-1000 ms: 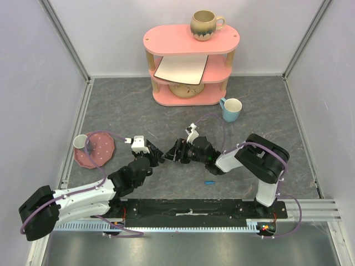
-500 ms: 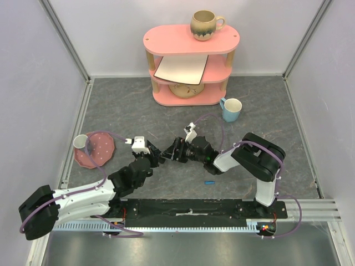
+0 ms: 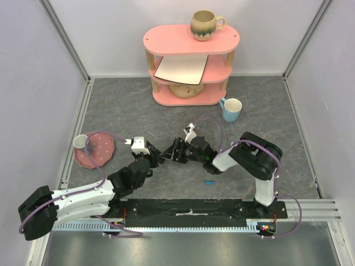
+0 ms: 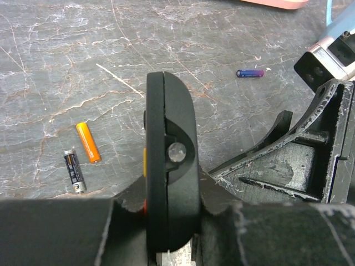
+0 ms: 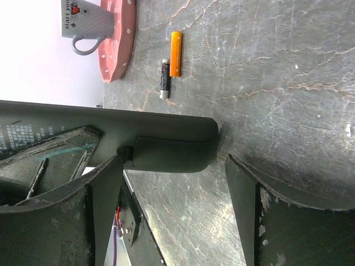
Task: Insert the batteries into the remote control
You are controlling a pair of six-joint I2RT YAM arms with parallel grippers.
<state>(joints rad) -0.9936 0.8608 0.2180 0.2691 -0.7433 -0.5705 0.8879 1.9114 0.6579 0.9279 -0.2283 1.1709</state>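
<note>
My left gripper (image 4: 169,200) is shut on the black remote control (image 4: 166,138), holding it on edge above the table. In the right wrist view the remote control (image 5: 138,130) runs in from the left, a dark rounded cover against its underside. My right gripper (image 5: 173,158) is open, its jaws standing either side of that end. From above, the left gripper (image 3: 153,157) and right gripper (image 3: 170,153) meet mid-table. One dark purple battery (image 4: 250,72) lies on the table beyond the remote. A black cell (image 4: 74,171) and an orange cell (image 4: 88,142) lie side by side to the left.
A pink shelf (image 3: 188,61) with a brown mug (image 3: 205,25) on top stands at the back. A light blue mug (image 3: 231,109) sits to its right. At the left is a pink plate (image 3: 95,149) beside a small mug (image 3: 81,142). A bright blue cylinder (image 3: 209,182) lies near the bases.
The right gripper has edged a little to the left, closer to the left gripper and the remote. The left gripper keeps its hold and has barely moved.
</note>
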